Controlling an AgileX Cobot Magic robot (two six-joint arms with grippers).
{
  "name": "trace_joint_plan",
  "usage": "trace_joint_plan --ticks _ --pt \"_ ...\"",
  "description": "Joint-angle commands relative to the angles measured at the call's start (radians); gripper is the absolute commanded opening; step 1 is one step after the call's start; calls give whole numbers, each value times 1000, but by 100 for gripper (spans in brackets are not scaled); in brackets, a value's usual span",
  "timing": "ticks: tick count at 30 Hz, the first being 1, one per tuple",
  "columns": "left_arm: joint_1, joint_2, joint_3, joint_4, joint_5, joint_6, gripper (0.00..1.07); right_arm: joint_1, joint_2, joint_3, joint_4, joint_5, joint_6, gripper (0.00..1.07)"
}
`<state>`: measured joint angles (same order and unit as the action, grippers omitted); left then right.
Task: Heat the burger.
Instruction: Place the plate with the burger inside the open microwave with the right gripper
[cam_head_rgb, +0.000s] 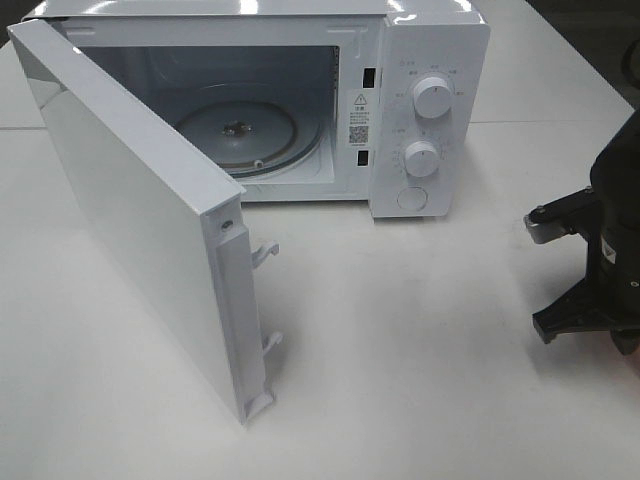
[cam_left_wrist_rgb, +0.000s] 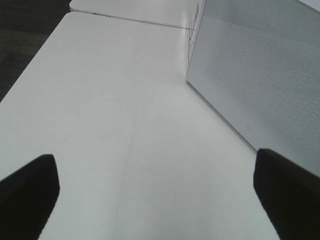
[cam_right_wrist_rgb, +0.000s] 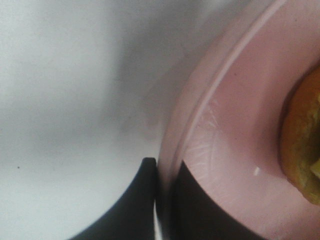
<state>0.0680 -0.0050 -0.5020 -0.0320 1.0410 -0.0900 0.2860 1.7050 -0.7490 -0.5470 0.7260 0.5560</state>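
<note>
I see a white counter (cam_head_rgb: 400, 340) carrying a white microwave (cam_head_rgb: 440, 50) at its far side, with the door (cam_head_rgb: 130, 220) swung open above the surface. A pink plate (cam_right_wrist_rgb: 235, 130) shows against the counter in the right wrist view; I cannot tell whether it rests there.

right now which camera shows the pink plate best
The right wrist view: the pink plate fills it, its rim pinched by the right gripper, with the burger on it. Only a sliver of it shows in the exterior high view, and I cannot find it in the left wrist view.
</note>
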Motion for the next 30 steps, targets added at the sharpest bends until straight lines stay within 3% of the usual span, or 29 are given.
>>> trace_joint_plan --ticks 1,30 --pt "4 -22 3 -4 -9 -1 98 2 -52 4 -56 76 20 0" --pt "4 -22 3 -4 -9 -1 98 251 -143 4 -79 193 5 0"
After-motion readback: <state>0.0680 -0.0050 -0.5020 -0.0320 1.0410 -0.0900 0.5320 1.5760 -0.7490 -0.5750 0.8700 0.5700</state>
